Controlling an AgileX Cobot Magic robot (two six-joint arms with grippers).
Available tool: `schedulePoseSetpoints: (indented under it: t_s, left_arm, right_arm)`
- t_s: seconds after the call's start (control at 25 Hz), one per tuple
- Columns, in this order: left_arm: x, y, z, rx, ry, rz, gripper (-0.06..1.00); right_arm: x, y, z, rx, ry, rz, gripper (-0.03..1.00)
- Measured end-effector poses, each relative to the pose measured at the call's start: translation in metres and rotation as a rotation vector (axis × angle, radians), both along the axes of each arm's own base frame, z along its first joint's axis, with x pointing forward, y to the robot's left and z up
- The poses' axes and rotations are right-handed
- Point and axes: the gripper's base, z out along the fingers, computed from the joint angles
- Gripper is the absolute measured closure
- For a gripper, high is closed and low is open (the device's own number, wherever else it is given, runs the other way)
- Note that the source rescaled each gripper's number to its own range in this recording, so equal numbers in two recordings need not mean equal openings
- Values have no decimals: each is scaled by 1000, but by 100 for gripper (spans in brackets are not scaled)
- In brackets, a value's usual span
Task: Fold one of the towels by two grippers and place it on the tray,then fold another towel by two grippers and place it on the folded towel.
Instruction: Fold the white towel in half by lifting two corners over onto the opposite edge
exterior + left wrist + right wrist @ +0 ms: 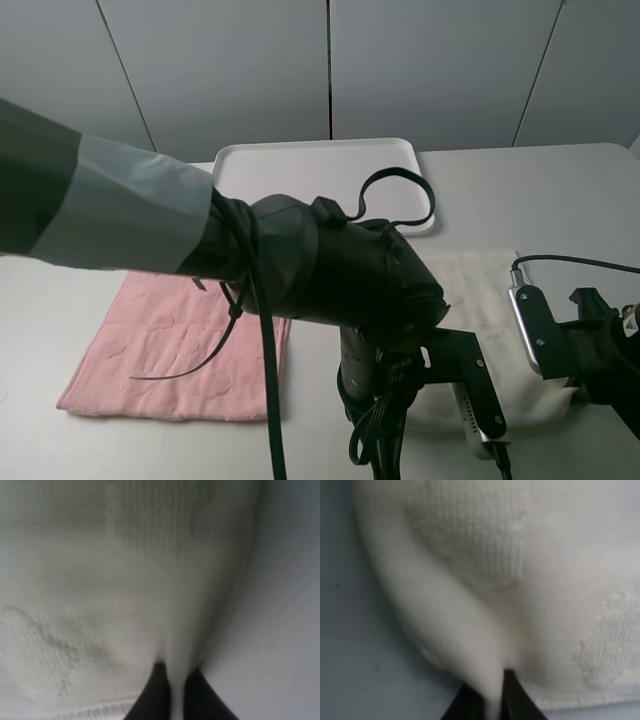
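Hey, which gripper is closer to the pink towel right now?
Left. The left gripper pinches the white towel on the side toward the pink towel; the right gripper pinches the opposite side, farther from it.

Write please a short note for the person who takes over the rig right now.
Left gripper: shut on an edge of the white towel.
Right gripper: shut on it too.
Pink towel: flat on the table.
Tray: holds neither towel.
Done: both grips.
To do: fold the white towel, put it on the tray, then fold the pink towel onto it.
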Motion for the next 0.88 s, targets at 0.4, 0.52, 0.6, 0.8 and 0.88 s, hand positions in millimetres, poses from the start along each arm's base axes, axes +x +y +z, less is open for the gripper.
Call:
schedulePoseSetpoints:
  t_s: [0.4, 0.52, 0.6, 0.8, 0.88]
  left_arm:
    - [2, -5, 22, -94, -37, 15, 94]
    - [2, -5, 28, -110, -43, 16, 94]
    - [2, -5, 32, -121, -49, 19, 94]
    - [9, -4, 48, -163, -90, 67, 94]
    - [14, -2, 53, -177, -105, 88, 94]
  right_arm:
    - [-14, 2, 25, 68, -34, -191, 96]
    - [-15, 4, 34, 116, -83, -254, 96]
    - [-16, 5, 40, 147, -117, -301, 96]
    - [-18, 5, 53, 204, -193, -408, 96]
    - [-19, 5, 57, 224, -218, -452, 96]
